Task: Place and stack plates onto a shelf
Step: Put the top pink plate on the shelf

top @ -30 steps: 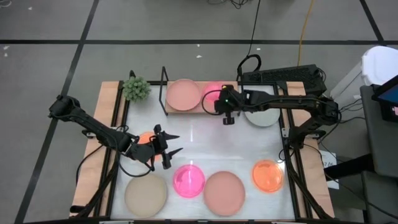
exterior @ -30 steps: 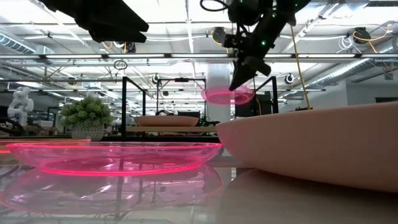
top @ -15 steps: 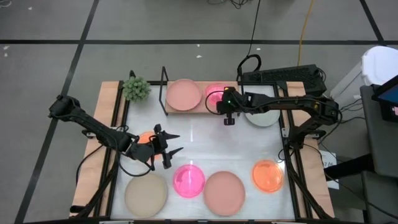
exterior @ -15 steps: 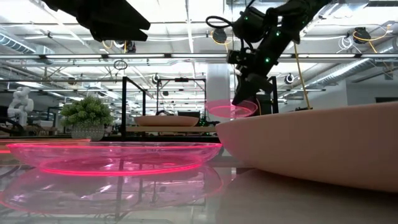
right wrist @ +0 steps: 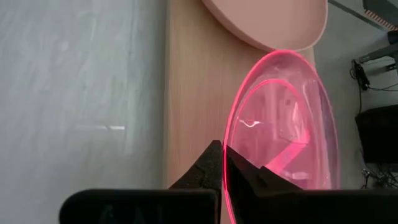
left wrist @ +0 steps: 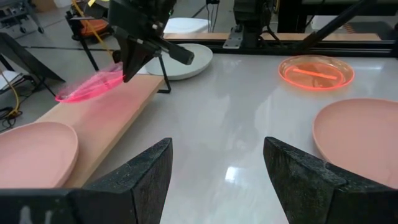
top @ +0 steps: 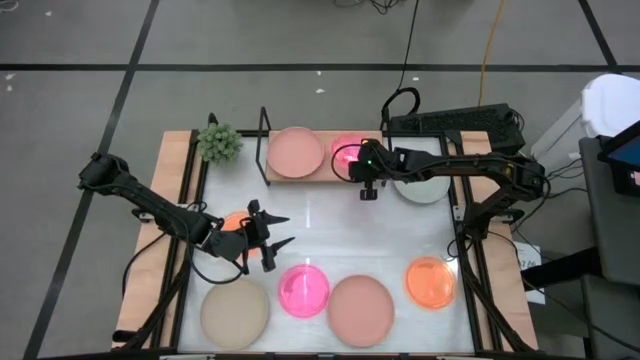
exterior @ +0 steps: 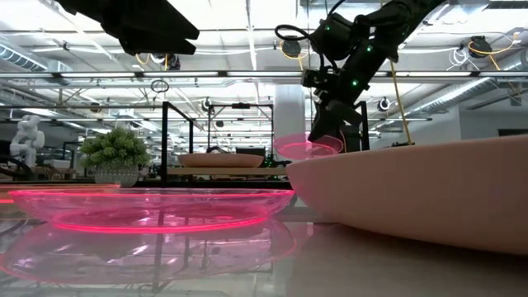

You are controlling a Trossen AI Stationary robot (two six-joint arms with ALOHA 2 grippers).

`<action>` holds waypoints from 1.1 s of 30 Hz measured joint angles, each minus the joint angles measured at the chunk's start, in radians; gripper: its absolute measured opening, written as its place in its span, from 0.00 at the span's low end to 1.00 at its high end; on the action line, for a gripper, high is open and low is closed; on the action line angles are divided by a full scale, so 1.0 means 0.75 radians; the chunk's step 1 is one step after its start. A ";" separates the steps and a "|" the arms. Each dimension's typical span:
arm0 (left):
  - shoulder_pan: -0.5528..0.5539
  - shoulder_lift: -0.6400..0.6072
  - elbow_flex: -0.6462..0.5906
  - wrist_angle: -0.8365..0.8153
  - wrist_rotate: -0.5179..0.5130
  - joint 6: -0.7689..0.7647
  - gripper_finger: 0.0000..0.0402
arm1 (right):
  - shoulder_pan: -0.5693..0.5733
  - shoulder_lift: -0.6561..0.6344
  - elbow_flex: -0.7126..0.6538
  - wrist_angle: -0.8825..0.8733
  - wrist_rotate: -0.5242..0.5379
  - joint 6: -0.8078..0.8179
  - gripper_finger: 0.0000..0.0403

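Right gripper pinches rim of hot pink plate, plate tilted, just above free end of shelf, beside dusty pink plate already on board. Left gripper wide apart, empty, well apart from shelf; right arm nearer.

The light-wood shelf on its black wire frame stands at the far middle of the table. A dusty pink plate lies flat on its left half. Over the right half, a glossy hot pink plate is held tilted by its rim in the right gripper, just above the board.

A second hot pink plate, a beige plate, another dusty pink plate and an orange plate lie near; a pale grey plate lies right of the shelf.
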 joint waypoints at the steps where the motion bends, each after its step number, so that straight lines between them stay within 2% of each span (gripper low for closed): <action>1: 0.000 0.000 0.000 0.001 0.003 0.000 0.64 | 0.000 0.000 0.000 0.000 0.000 0.001 0.00; 19: 0.000 0.000 0.000 0.005 0.013 0.021 0.64 | -0.038 0.002 0.001 0.008 -0.070 0.049 0.00; 33: 0.000 0.000 0.000 0.011 0.013 0.022 0.64 | -0.051 0.121 0.001 0.075 -0.046 0.038 0.00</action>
